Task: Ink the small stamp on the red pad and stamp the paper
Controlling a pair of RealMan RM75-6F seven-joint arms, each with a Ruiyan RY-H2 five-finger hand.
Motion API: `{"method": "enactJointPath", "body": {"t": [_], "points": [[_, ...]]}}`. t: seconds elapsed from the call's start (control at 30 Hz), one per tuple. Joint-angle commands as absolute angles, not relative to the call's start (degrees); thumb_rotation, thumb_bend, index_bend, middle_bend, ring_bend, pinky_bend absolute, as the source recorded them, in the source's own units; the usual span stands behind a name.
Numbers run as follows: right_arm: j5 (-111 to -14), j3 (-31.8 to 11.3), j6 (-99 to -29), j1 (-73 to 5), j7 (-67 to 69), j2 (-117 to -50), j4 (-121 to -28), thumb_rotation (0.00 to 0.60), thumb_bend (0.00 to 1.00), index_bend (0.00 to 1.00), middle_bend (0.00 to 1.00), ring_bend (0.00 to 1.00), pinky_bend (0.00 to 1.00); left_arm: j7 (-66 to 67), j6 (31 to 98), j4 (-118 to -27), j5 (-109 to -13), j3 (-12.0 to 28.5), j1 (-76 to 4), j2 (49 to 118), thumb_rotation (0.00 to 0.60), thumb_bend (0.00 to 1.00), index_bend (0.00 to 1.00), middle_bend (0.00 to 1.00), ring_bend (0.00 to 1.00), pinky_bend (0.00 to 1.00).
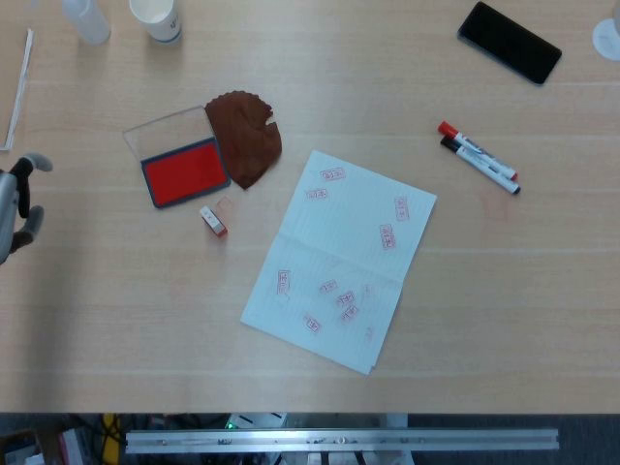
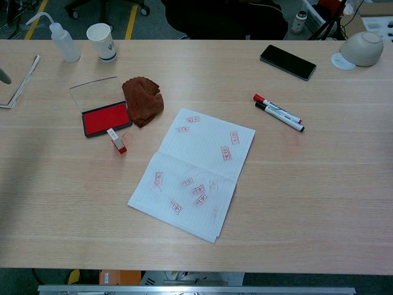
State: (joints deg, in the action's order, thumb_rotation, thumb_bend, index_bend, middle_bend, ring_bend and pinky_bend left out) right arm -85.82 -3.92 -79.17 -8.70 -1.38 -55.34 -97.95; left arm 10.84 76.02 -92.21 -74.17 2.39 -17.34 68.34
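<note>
The small stamp (image 1: pixel 213 221) (image 2: pixel 116 141) lies on its side on the table, just in front of the open red ink pad (image 1: pixel 184 171) (image 2: pixel 105 118). The lined paper (image 1: pixel 339 257) (image 2: pixel 193 172) lies to the right of it and bears several red stamp marks. My left hand (image 1: pixel 15 203) shows only at the far left edge of the head view, fingers apart and holding nothing, well away from the stamp. A sliver of the left hand (image 2: pixel 3 75) also shows at the chest view's left edge. My right hand is in neither view.
A brown cloth (image 1: pixel 244 136) (image 2: pixel 142 100) lies against the pad's right side. Two markers (image 1: pixel 478 157) and a black phone (image 1: pixel 510 42) lie at the right. A paper cup (image 2: pixel 102 40), a squeeze bottle (image 2: pixel 64 43) and a bowl (image 2: pixel 365 48) stand along the back.
</note>
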Motion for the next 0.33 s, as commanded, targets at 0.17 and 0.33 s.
{"method": "enactJointPath", "body": {"t": [0.17,0.33], "points": [[-86.4,-3.7,-80.5,-8.0,-1.8,-55.4,-98.6,0.600,0.19,0.25,0.31,0.19,0.24,7.2,84.2,-93.0,-77.3,1.4,-11.6,66.9,0.600,0.31,0.39,0.69,0.62,1.00],[-86.6,-3.6,-81.0,-7.8,-2.1,-55.4,-99.0,0.600,0.19,0.25,0.31,0.19,0.24,6.9,85.2,-93.3,-78.2,1.1,-10.3,66.4,0.600,0.31,0.40,0.69,0.62,1.00]]}}
